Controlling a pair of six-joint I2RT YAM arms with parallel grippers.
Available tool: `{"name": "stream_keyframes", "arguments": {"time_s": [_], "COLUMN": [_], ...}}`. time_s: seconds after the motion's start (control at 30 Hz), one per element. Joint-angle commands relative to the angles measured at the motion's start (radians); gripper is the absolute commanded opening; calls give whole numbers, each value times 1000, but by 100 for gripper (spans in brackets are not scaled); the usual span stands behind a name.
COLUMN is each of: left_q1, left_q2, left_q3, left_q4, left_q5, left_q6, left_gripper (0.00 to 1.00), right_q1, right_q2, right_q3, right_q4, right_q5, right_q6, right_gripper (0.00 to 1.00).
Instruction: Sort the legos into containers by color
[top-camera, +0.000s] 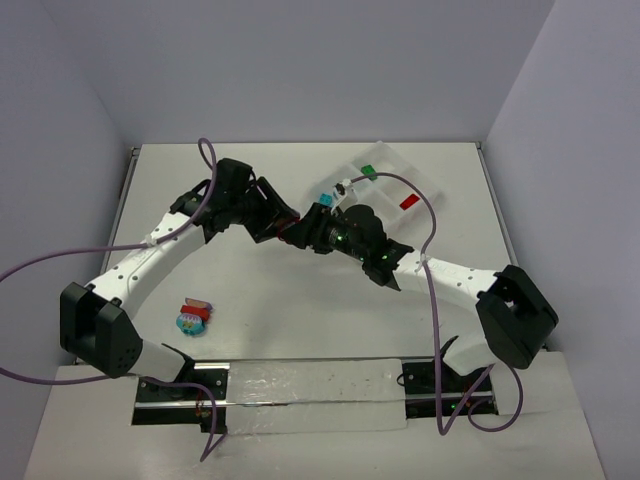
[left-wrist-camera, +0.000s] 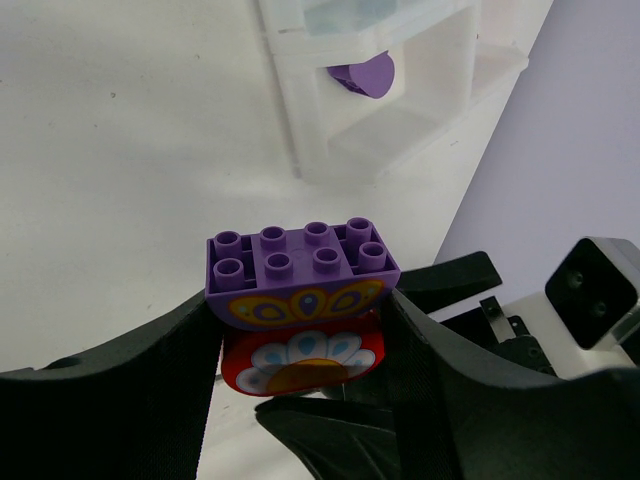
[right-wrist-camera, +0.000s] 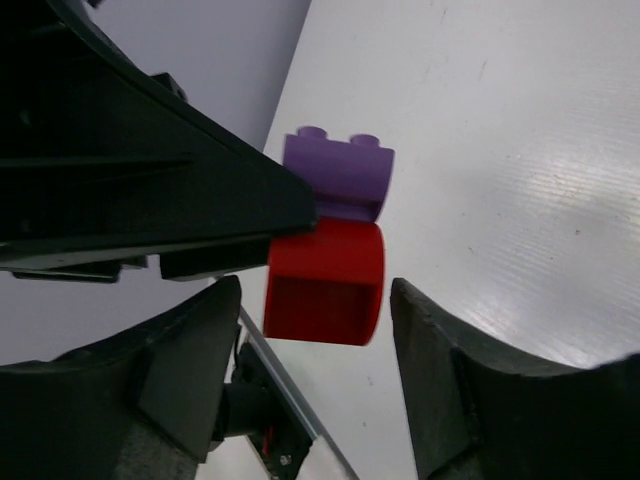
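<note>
My left gripper (top-camera: 283, 228) (left-wrist-camera: 300, 335) is shut on a clump held above the table: a purple brick (left-wrist-camera: 300, 262) stacked on a red brick (left-wrist-camera: 305, 362), both with printed petal patterns. My right gripper (top-camera: 306, 232) (right-wrist-camera: 315, 300) is open, with a jaw on each side of the red brick (right-wrist-camera: 325, 282) and a gap on both sides. The purple brick (right-wrist-camera: 340, 172) sits beyond it. The clear tray (top-camera: 425, 170) at the back right holds a green brick (top-camera: 369, 172) and a red brick (top-camera: 408, 202). A purple piece (left-wrist-camera: 365, 75) lies in one compartment.
A teal brick (top-camera: 322, 200) shows by the tray's left corner, just behind the two grippers. A multicoloured clump (top-camera: 192, 318) lies on the table at the near left, beside the left arm. The tray (left-wrist-camera: 300, 60) stands close ahead of the left gripper.
</note>
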Motion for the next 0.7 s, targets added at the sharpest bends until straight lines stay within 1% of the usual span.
{"name": "stream_keyframes", "arguments": {"time_s": [0.0,0.13,0.17,0.2,0.23,0.27,0.3,0.33,0.4,0.47,0.53,0.57,0.63,0.67], "left_q1": [6,6,6,6,6,6,7,8,14,31,51,69,106,109], "left_q2": [-36,-38,-43,-45,-52,-60,-66,-70,-68,-49,-46,-60,-103,-106], "left_q3": [-7,0,-3,-4,-10,-18,-22,-24,-8,25,36,33,-4,-7], "left_q4": [52,46,49,50,63,75,83,84,61,6,-16,-26,8,24], "left_q5": [20,16,15,15,17,18,16,15,-5,-23,-18,-24,5,10], "left_q6": [-4,-3,-4,-5,-5,-5,0,5,29,112,170,203,274,280], "left_gripper": [28,28,28,29,31,38,52,59,97,99,99,99,99,99], "right_q1": [7,7,7,7,7,7,7,7,3,-6,-25,-37,-76,-79], "right_q2": [8,15,17,19,19,20,18,18,13,4,2,9,27,34], "right_q3": [51,56,55,53,53,52,49,45,28,25,29,34,66,67], "right_q4": [73,69,69,70,72,74,77,83,108,107,92,78,24,-5], "right_q5": [-4,-11,-13,-15,-20,-25,-33,-44,-61,-93,-136,-207,-317,-367], "right_q6": [12,12,15,16,14,11,8,5,3,-6,-11,-21,-60,-63], "right_gripper": [63,48,42,40,34,27,11,1,0,0,0,0,0,0]}}
